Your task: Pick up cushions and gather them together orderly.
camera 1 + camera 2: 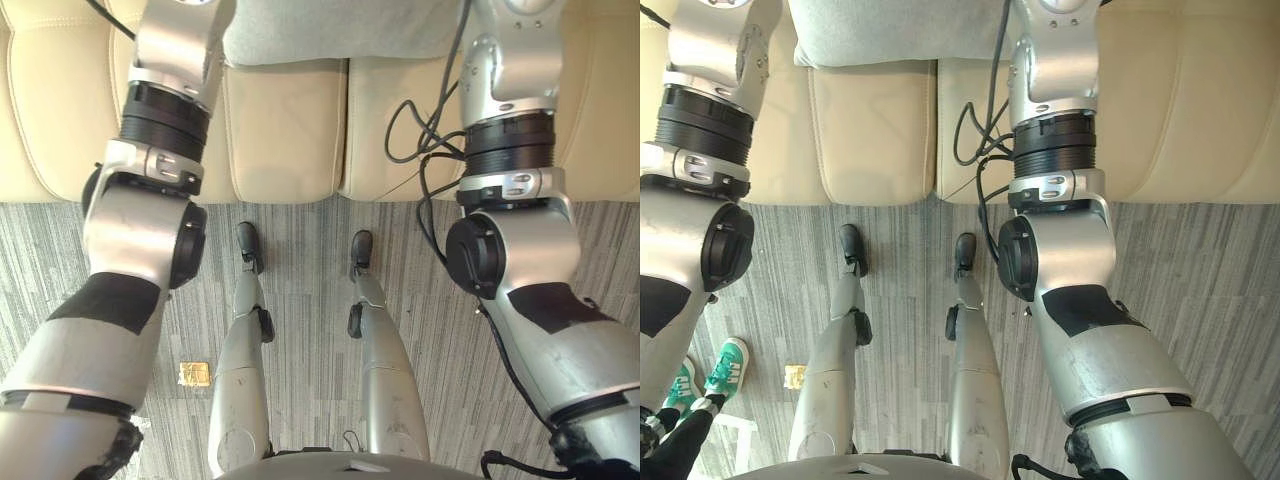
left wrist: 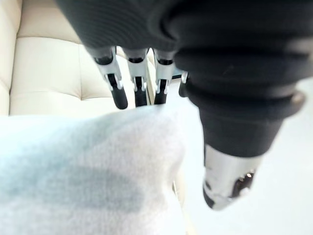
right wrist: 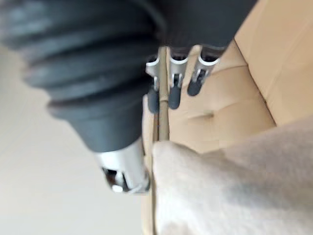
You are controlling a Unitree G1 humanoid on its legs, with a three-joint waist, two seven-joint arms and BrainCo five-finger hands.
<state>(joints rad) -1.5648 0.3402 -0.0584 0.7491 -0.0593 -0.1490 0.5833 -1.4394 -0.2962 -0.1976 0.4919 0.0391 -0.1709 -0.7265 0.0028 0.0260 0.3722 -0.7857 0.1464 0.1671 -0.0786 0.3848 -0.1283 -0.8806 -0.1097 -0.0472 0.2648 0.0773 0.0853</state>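
A grey cushion (image 1: 340, 35) lies on the seat of the cream sofa (image 1: 280, 130) at 12 o'clock in the head views, straddling the seam between two seat pads. Both arms reach up toward it, one on each side. In the left wrist view the left hand (image 2: 117, 88) has its fingers straight and relaxed over the cushion's pale edge, not curled round it. The right hand (image 3: 173, 90) is likewise wide, its fingers straight above the cushion's corner. On the striped floor (image 1: 600, 250), a person's green shoes (image 1: 725, 365) stand at 8 o'clock.
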